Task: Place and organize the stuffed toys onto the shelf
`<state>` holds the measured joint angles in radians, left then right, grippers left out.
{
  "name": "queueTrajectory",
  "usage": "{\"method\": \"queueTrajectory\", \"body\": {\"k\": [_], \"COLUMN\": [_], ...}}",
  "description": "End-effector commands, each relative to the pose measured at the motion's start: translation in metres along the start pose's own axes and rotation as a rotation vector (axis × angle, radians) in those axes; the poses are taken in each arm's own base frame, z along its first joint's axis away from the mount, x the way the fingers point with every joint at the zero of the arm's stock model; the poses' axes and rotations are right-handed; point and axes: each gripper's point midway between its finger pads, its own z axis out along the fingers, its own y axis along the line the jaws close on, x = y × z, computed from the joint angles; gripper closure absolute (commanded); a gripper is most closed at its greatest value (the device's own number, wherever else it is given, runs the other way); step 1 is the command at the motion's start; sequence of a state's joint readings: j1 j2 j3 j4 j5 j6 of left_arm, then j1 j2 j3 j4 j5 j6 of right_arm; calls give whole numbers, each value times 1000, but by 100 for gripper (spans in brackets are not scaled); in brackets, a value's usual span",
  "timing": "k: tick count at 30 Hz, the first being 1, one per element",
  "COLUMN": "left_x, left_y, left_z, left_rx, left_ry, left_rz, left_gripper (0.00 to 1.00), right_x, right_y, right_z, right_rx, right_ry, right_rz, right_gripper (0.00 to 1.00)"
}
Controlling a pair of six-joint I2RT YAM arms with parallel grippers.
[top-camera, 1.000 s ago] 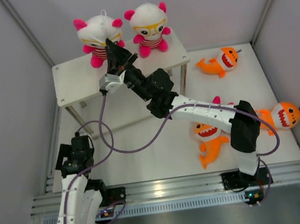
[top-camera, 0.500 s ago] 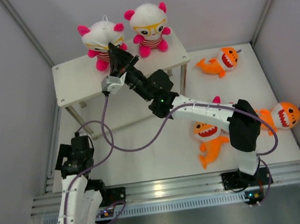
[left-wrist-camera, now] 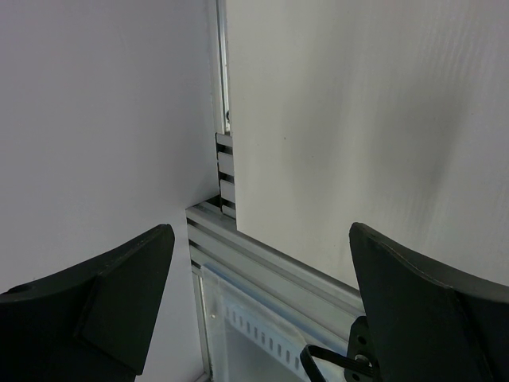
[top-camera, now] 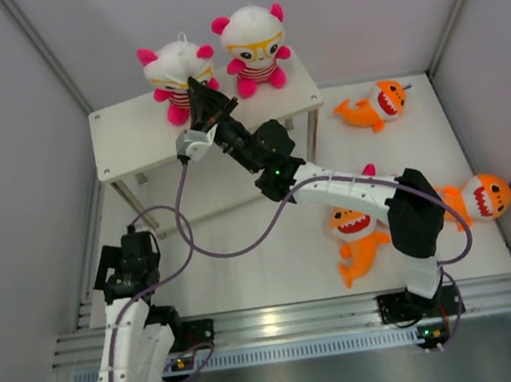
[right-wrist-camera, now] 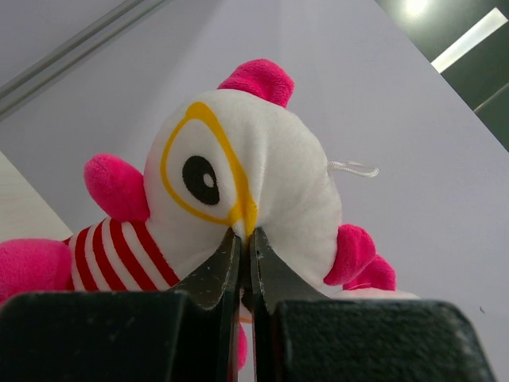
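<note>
White bear (top-camera: 173, 62) partly behind right gripper (top-camera: 193, 86)

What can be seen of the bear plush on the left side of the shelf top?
The left bear is soft plush: white head, pink ears and limbs, yellow glasses, red-and-white striped shirt, a white loop on top. It sits at the back of the shelf, beside a second bear without touching it. The shut right end effector touches its face at the bridge of the glasses.

Third bear (top-camera: 368, 171) — mostly hidden (under the right arm (top-camera: 350, 195)).
</note>
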<state>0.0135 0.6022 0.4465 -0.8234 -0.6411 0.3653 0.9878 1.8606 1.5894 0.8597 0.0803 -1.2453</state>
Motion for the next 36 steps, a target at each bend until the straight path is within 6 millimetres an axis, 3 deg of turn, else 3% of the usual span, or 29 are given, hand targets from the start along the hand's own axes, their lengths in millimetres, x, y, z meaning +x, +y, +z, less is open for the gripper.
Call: {"method": "queueTrajectory", "body": {"k": [1, 3, 10, 17, 22, 30, 36], "left_x": [1, 2, 2, 2, 2, 2, 2], "left_y": [1, 1, 1, 1, 1, 1, 1], "left_z": [1, 1, 1, 1, 1, 1, 1], "left_rx": [-12, -11, -14, -12, -14, -12, -13], "left_ry": [2, 2, 2, 2, 1, 2, 2], "left_rz": [-20, -19, -18, -18, -19, -18, -20], "left_gripper": [2, 2, 2, 2, 2, 2, 2], "right_x": [-4, -3, -2, -2, -3, -4, -6], "right_y": [-18, -20, -22, -29, -33, -38, -39], "right_z": [2, 1, 1, 2, 2, 0, 0], "right_rx": [50, 59, 74, 93, 104, 115, 110], "right_ry": [-27, -24, -18, -16, -17, -18, -21], "right_rz": [24, 23, 29, 22, 18, 10, 7], "right_gripper": [100, 99, 70, 66, 53, 48, 36]}}
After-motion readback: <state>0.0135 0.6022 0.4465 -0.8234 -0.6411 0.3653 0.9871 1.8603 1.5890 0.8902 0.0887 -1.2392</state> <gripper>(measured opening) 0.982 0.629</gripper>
